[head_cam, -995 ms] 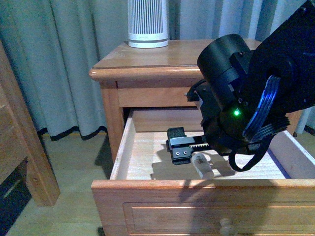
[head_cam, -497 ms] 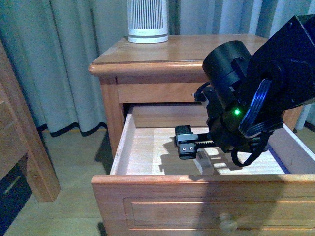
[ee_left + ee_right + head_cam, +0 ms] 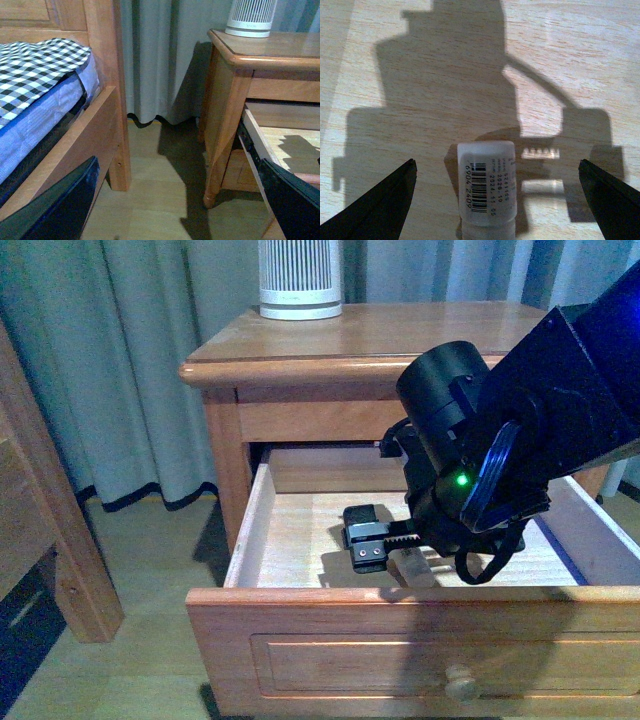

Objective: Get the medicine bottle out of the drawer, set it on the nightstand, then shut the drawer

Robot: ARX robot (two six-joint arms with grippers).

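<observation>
The honey-wood nightstand [image 3: 400, 335] has its taller drawer [image 3: 420, 660] pulled wide open. On the drawer's pale floor lies the medicine bottle [image 3: 486, 187], a small white cylinder with a barcode label. In the front view only a bit of the bottle [image 3: 412, 565] shows below the arm. My right gripper [image 3: 497, 162] reaches down into the drawer, open, its dark fingers [image 3: 380, 210] standing well apart on either side of the bottle without touching it. My left gripper [image 3: 178, 162] is open and empty above the floor beside the nightstand [image 3: 280, 47].
A large white ribbed device [image 3: 300, 280] stands at the back of the nightstand top. A wooden bed frame [image 3: 100, 100] with checked bedding is to the left, and curtains hang behind. The drawer's side walls [image 3: 245, 540] hem in the right arm.
My right gripper has shifted slightly inside the drawer, right and then back left, staying open over the bottle. The arm now covers more of the bottle in the front view.
</observation>
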